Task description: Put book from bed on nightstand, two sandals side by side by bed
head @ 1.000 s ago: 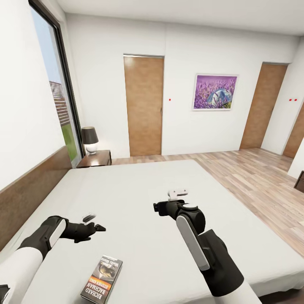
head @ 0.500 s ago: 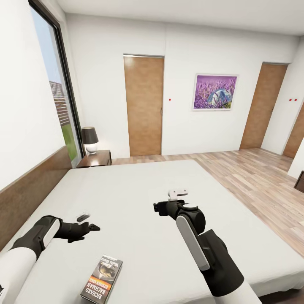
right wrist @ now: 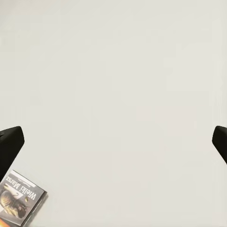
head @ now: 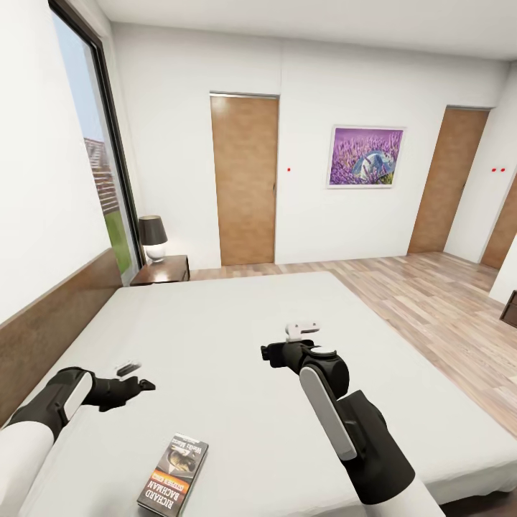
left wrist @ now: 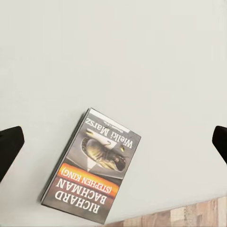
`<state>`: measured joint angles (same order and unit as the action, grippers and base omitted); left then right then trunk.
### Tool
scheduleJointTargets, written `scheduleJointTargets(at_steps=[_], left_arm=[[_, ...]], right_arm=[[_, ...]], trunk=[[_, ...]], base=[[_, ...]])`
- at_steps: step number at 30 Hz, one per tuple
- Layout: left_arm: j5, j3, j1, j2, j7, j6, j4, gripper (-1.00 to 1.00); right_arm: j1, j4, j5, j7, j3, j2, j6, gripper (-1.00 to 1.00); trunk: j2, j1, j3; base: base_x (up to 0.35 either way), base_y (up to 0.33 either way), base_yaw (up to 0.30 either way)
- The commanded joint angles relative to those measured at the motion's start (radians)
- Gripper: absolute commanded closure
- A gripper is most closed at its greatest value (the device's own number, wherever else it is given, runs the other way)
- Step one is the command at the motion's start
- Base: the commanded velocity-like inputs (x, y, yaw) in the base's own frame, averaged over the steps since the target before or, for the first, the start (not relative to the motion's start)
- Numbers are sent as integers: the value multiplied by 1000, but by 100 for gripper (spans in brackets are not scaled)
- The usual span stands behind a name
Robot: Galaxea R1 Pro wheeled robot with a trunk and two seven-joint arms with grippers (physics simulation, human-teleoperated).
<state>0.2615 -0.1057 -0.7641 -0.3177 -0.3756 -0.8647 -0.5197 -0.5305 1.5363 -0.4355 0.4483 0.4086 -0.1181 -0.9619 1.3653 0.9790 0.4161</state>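
The book point(head: 173, 485) lay flat on the bed point(head: 237, 323) at the lower left of the head frame. The left hand point(head: 140, 380) hovered above it, spread wide and empty. The right hand point(head: 267, 354) at center was likewise wide and empty.

The book point(head: 174, 476), dark-covered with an orange band, lies flat near the bed's point(head: 237, 330) front edge.
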Motion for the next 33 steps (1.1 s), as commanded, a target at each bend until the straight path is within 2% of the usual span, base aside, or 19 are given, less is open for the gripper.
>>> scheduleJointTargets(at_steps=[1, 17, 33], left_arm=[[-4, -8, 0, 1, 2, -3, -1, -100], [-6, -13, 0, 4, 16, 6, -14, -100], [-8, -11, 0, 19, 22, -2, -16, -100]], right_arm=[[-1, 1, -10, 10, 1, 0, -3, -100], [0, 1, -10, 12, 1, 0, -3, -100], [-1, 1, -10, 11, 2, 0, -3, -100]], trunk=[[1, 0, 1], [1, 0, 1], [1, 0, 1]], base=[[0, 0, 0], [0, 0, 0], [0, 0, 0]])
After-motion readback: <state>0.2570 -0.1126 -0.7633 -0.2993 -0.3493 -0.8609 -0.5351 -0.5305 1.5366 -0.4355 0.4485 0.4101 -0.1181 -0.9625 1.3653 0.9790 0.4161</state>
